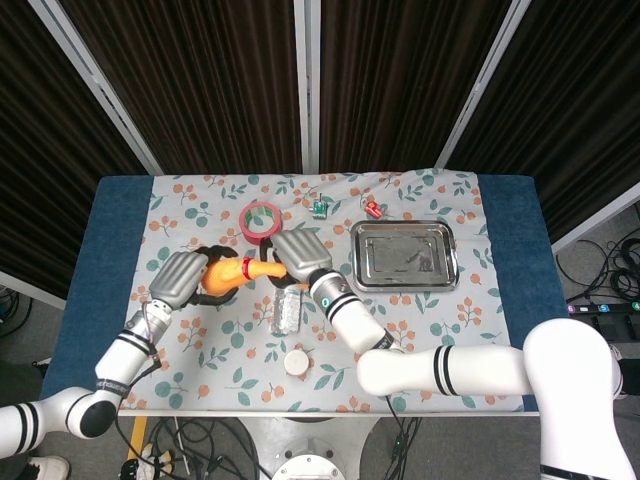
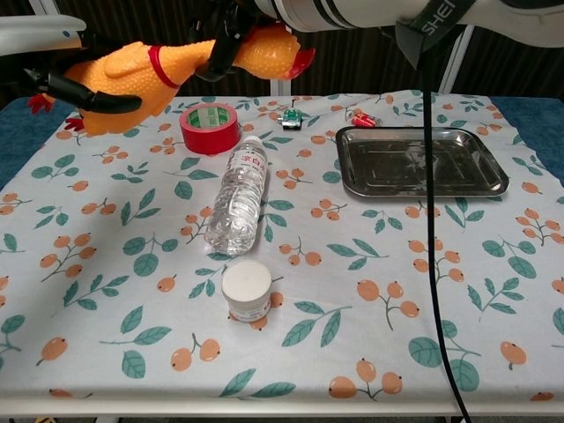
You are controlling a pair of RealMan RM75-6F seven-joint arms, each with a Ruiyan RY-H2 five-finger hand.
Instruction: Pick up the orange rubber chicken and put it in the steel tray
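Observation:
The orange rubber chicken (image 1: 232, 273) (image 2: 150, 75) hangs in the air over the table's left half, with a red collar and red beak. My left hand (image 1: 178, 278) grips its body, black fingers (image 2: 84, 97) wrapped around it. My right hand (image 1: 300, 255) holds the head end, its fingers (image 2: 225, 48) around the neck. The steel tray (image 1: 404, 254) (image 2: 421, 162) lies empty at the right, well apart from the chicken.
A red tape roll (image 1: 261, 219) (image 2: 210, 128) sits behind the chicken. A clear water bottle (image 2: 238, 196) lies on its side mid-table, a white round jar (image 2: 246, 289) in front of it. Small green (image 2: 290, 119) and red (image 2: 362, 117) objects lie at the back.

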